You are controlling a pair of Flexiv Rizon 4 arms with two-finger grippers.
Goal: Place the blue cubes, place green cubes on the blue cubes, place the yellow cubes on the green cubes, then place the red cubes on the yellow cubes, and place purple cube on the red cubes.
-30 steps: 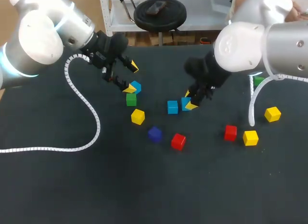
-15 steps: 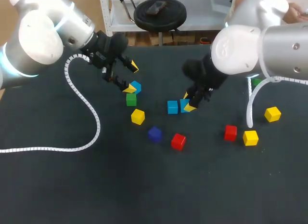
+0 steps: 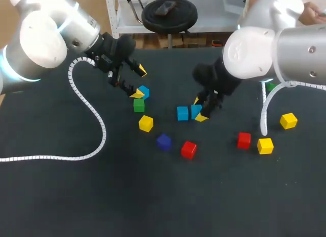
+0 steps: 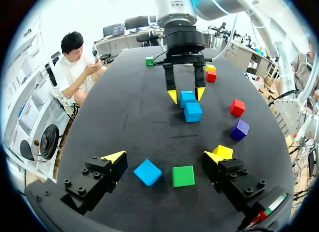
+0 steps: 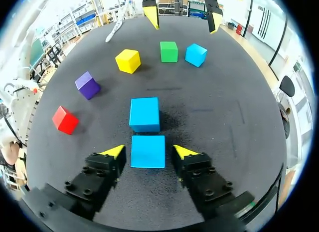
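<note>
- Right jaws: parted a little. In the right wrist view the tips flank the near blue cube (image 5: 147,151) with a sliver of gap on each side. The cube looks released and sits on the tabletop (image 3: 153,206).
- A second ago this cube was already close to the far blue cube (image 5: 144,114). The two still sit side by side, touching or nearly so.
- My reading: two blue cubes of the base row are placed, and a third has yet to join them.
- Left jaws: wide open, empty and unmoved over the last second. The third blue cube (image 4: 148,172) and a green cube (image 4: 183,175) lie between the tips, clear of both.
- A yellow cube (image 4: 223,152) sits just beside one left tip.
- Farther out: the purple cube (image 3: 163,141) and a red cube (image 3: 189,149) lie near the blue pair. A second red cube (image 3: 244,140) lies well apart, on the right arm's side.
</note>
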